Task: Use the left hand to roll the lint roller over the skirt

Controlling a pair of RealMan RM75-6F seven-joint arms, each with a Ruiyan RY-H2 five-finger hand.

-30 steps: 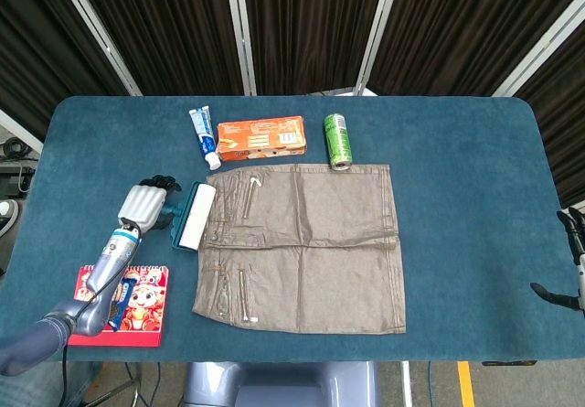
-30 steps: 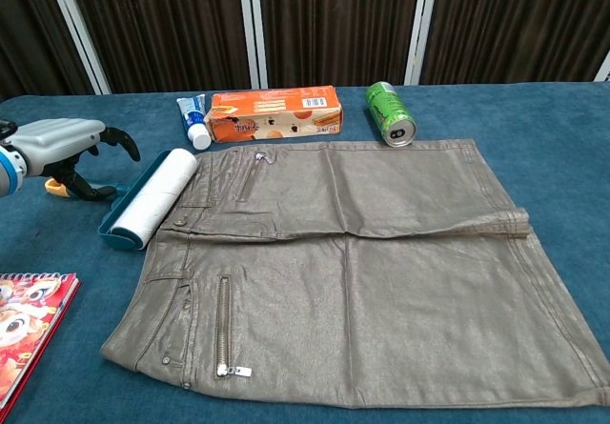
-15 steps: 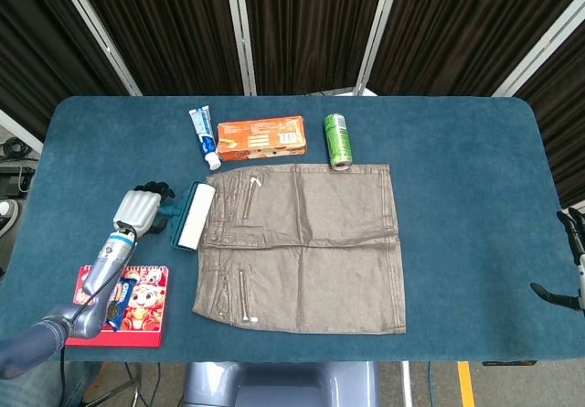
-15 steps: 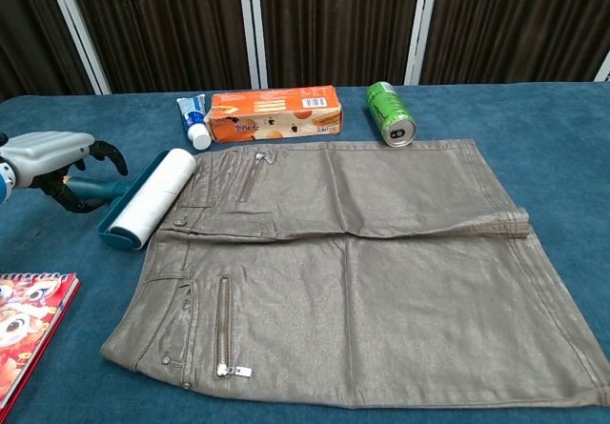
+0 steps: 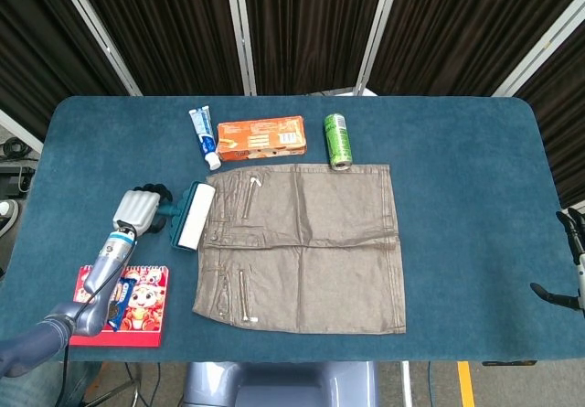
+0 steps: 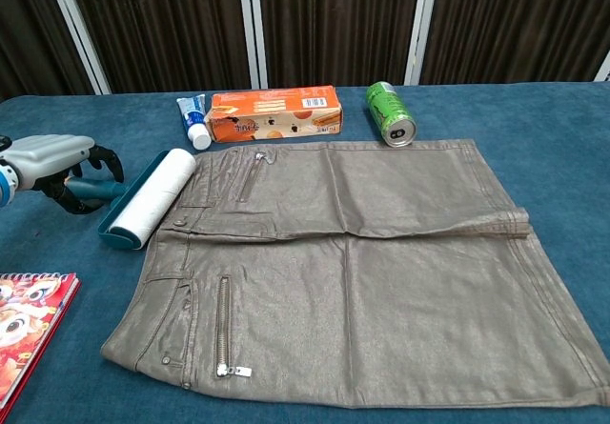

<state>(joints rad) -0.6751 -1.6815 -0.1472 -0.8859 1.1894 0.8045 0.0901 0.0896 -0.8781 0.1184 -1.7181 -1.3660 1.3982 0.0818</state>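
Right now my left hand (image 5: 139,208) sits at the teal handle of the roller (image 5: 189,215), fingers curled around it as far as I can tell in the chest view (image 6: 59,155) (the handle end disappears under the palm, so it does look like a grip). My roller lies flat on the table (image 5: 475,197), its white sticky drum just beside the skirt (image 5: 306,247), along the waistband edge, touching or nearly touching it; I cannot tell which. None of the drum is up on the fabric itself.

My skirt is spread flat in the middle, grey-brown with a sheen, zips showing near the waistband on the left and a crease running across it.

Behind it, along the far side, I see a toothpaste tube (image 5: 205,136), an orange box (image 5: 260,138) and a green can (image 5: 338,140) lying on its side, the can's end just touching the skirt's far edge. Near my left forearm lies a red notebook (image 5: 132,305) with a cartoon cover.

My right hand (image 5: 571,265) shows only at the far right edge of the head view, well apart from everything; its fingers are spread wide open.
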